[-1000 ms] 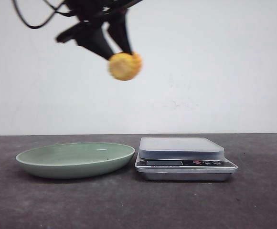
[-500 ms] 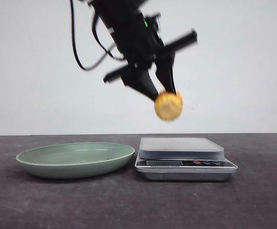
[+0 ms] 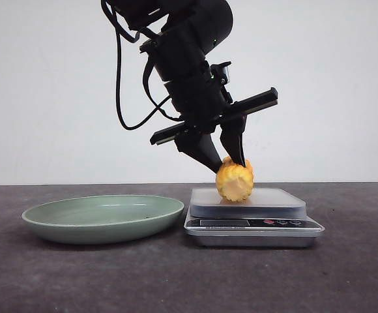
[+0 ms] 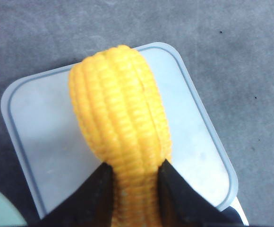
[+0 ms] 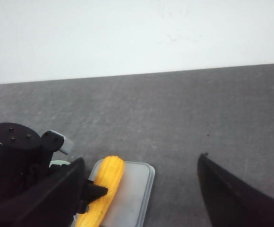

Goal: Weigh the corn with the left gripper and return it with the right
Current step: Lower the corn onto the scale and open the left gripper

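Gray table (image 3: 345, 274), corn (image 3: 234, 181) atop scale (image 3: 254, 225)

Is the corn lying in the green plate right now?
No, the corn sits on the kitchen scale, pinched by the left end effector, while the green plate beside it holds nothing.

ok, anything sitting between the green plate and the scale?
Nothing. In the front view only a narrow strip of bare dark table separates the green plate from the scale.
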Available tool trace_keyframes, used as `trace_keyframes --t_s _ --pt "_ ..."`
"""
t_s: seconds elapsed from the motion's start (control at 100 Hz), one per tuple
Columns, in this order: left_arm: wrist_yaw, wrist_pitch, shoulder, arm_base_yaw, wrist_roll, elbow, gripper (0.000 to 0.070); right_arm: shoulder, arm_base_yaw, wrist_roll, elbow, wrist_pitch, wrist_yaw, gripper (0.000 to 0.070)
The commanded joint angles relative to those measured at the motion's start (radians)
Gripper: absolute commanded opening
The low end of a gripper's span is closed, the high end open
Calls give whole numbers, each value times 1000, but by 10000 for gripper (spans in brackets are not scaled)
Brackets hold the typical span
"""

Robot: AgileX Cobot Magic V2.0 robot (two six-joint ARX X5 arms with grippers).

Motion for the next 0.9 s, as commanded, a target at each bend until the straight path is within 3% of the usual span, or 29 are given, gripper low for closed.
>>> trace_keyframes --t_s 0.0,0.05,0.14,0.19,0.62,0.89 --pt "-3 2 34 -10 -8 27 54 4 3 -9 23 0 -1 482" --pt "-2 3 35 -11 -8 27 144 4 3 -11 23 -1 -1 482" --pt "-3 8 35 -15 -7 27 379 4 3 -12 23 -2 -1 482" --pt "-3 11 35 -16 -5 27 450 4 3 -12 23 -2 -1 482" --pt "4 26 -37 -24 16 65 475 5 3 -24 23 -2 6 482" --pt "-91 -56 -295 27 158 68 474 6 3 -24 23 -2 6 482"
